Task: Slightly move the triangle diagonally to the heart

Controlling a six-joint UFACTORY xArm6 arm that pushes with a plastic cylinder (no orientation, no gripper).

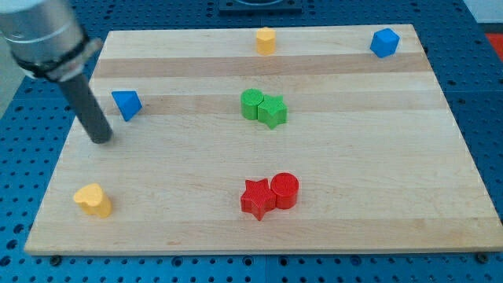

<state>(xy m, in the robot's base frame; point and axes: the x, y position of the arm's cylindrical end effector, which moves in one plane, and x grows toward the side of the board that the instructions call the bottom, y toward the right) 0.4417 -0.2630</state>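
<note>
Currently, camera view: my tip [102, 140] sits just left of and below the blue triangle [126, 104], not touching. Yellow heart [93, 200] lies below, near the board's bottom-left. No jaws on this rod. Tip looks misplaced; pushing heartward needs the triangle's upper-right side.

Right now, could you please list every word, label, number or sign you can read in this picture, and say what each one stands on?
None: no word, number, label or sign can be read anywhere. The wooden board, the coloured blocks and my tip all show plain surfaces.
</note>
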